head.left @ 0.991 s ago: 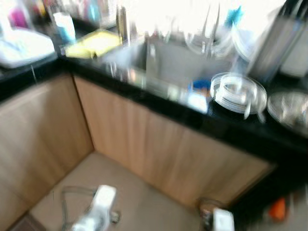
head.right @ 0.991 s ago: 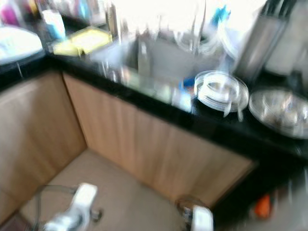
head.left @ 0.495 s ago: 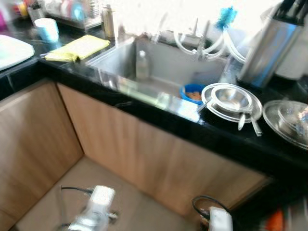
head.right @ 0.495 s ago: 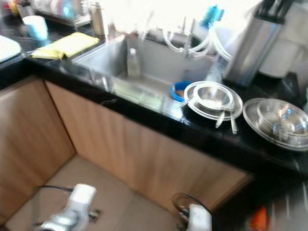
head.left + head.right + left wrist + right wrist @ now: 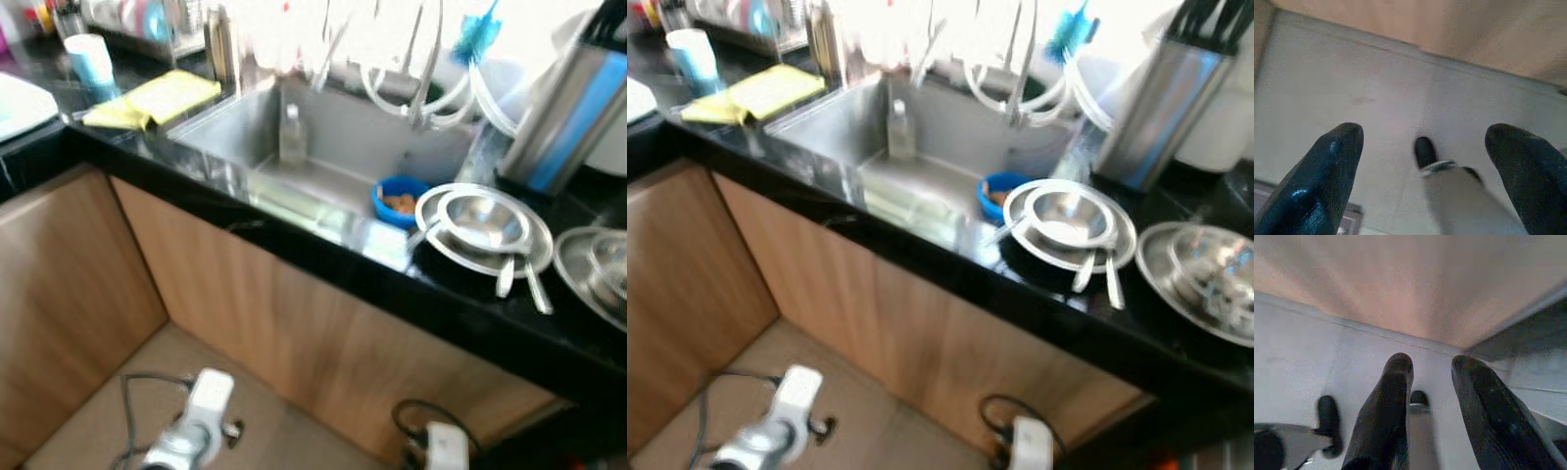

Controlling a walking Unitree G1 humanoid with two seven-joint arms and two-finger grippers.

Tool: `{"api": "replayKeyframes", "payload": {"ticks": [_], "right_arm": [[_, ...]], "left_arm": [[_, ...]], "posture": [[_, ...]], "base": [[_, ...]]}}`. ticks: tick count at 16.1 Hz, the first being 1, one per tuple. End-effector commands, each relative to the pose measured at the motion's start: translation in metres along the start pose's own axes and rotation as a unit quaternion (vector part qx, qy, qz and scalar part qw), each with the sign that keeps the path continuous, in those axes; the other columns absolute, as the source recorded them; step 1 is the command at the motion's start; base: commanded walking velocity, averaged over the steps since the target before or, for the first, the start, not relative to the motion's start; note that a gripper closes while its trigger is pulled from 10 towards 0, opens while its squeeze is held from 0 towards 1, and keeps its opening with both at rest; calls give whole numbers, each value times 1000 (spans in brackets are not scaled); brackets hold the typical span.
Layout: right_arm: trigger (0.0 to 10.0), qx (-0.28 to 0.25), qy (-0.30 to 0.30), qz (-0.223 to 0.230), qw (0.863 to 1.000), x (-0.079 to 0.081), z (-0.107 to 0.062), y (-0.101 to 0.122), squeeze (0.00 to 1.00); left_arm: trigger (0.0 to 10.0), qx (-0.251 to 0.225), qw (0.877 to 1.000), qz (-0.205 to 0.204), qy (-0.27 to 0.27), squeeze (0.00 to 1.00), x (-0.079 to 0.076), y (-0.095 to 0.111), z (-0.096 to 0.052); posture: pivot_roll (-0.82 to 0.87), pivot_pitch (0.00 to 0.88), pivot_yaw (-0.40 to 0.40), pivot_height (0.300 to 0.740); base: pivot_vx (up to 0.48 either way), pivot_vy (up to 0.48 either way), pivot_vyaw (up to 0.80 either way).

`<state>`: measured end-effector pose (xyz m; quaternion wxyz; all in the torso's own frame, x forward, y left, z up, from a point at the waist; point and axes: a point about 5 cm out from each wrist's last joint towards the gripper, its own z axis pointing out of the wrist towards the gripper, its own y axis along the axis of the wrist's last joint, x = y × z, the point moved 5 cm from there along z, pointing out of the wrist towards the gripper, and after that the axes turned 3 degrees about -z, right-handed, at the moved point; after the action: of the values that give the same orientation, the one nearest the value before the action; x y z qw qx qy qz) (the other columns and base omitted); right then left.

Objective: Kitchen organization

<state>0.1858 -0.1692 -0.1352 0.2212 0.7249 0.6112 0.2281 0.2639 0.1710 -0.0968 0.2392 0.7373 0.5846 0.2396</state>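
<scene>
Steel sink (image 5: 323, 162) set in black counter (image 5: 323, 257), both arms hanging low by the wood cabinet fronts (image 5: 294, 323).
Blue bowl (image 5: 397, 199) in sink beside stacked steel bowls (image 5: 480, 220) on counter; bottle (image 5: 292, 137) inside sink, yellow cloth (image 5: 157, 98) and cup (image 5: 90, 59) at left, knife block (image 5: 1161, 98) at right. Wrist views show floor: left gripper (image 5: 1425, 161) jaws wide, holding nothing; right gripper (image 5: 1432, 382) jaws narrow, holding nothing.

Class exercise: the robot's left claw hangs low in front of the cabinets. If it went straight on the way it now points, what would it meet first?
Most likely the pale floor. The left claw points down with its fingers spread wide; a person's foot sits close to that line, though depth is unclear.
</scene>
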Motion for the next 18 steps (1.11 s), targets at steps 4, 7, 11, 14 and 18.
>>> {"api": "replayKeyframes", "payload": {"ticks": [4, 7, 11, 14, 18], "right_arm": [[10000, 11, 0, 3, 1000, -2, -2, -8, 0], [10000, 23, -1, 1, 1000, -7, -4, -16, 0], [10000, 29, -1, -1, 1000, -10, -5, -20, 0], [10000, 40, -3, -2, 999, -12, -7, -25, 0], [10000, 37, -6, 4, 999, -16, -7, -25, 0]], "left_arm": [[10000, 9, 1000, 5, 0, 0, 3, -7, -1], [10000, 9, 1000, 5, -1, 0, 2, -7, -1], [10000, 8, 1000, 4, -1, 0, 2, -6, -1], [10000, 1, 1000, 7, -4, 0, 2, -1, -1], [10000, -1, 1000, 6, -6, 0, 0, 2, 0]], "posture": [[195, 82, -97, 736], [193, 82, -97, 736], [194, 81, -97, 736], [195, 71, -92, 736], [197, 68, -89, 736]], "base": [[0, 0, 0], [0, 0, -496], [0, 0, -739], [0, 0, -719], [0, 0, -494]]}}
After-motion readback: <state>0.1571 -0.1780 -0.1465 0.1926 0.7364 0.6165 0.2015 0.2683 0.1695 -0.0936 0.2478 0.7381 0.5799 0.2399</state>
